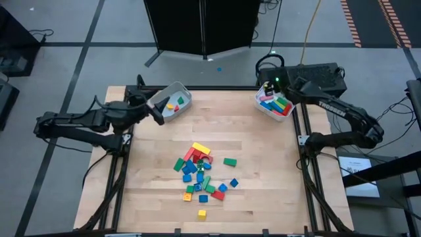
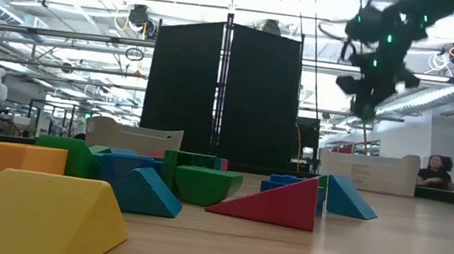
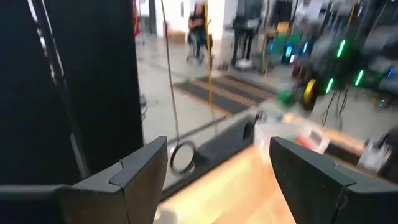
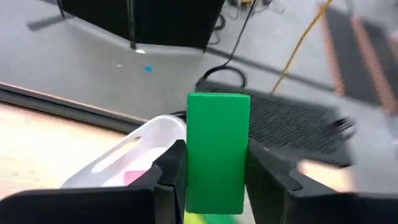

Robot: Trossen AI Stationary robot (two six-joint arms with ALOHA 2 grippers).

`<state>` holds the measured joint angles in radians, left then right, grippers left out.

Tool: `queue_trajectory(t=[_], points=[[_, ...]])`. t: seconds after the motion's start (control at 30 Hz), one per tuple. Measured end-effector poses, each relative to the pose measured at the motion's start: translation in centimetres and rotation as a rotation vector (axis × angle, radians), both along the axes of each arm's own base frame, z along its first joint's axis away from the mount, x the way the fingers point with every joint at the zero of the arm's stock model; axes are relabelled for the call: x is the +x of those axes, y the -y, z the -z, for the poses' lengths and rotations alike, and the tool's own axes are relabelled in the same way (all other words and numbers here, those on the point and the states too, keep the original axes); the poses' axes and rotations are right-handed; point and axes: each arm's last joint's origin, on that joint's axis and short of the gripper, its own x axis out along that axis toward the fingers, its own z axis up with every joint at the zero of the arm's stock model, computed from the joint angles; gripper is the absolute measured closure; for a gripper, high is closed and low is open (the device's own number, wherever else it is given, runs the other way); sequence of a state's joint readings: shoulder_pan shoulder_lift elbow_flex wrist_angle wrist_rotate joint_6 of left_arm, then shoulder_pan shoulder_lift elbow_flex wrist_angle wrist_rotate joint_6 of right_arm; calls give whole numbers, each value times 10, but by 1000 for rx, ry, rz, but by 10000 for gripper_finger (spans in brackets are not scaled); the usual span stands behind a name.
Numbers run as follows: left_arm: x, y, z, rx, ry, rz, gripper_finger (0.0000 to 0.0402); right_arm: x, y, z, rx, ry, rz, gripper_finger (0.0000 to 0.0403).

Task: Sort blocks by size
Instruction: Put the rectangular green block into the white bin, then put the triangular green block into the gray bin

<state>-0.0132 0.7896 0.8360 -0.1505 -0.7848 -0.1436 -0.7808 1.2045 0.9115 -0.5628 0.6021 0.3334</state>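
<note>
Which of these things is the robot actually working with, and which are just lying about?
Part of the job:
- green block held in the right gripper above the right bin
- loose blocks on the table
- left bin, left gripper open near it

Just there:
- black screen
- yellow cable
- person in the room
</note>
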Motion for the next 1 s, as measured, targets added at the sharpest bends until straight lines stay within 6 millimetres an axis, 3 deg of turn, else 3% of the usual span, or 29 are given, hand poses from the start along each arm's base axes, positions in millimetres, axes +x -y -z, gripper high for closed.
queue_trajectory(t=[0.13,0.3,0.53,0.8,1.0], points=[[-1,0,-10,36,77,4,120,-6,-1,31,18,97,103,297],[2,-2,-8,92,-2,-15,120,-19,-4,59,61,95,175,297],[3,-10,-9,88,18,-64,120,-23,-8,73,100,39,126,295],[3,-10,-11,89,45,-21,120,-20,-5,77,89,58,156,148],[5,-8,-11,107,30,73,120,-15,-2,78,119,121,131,141]])
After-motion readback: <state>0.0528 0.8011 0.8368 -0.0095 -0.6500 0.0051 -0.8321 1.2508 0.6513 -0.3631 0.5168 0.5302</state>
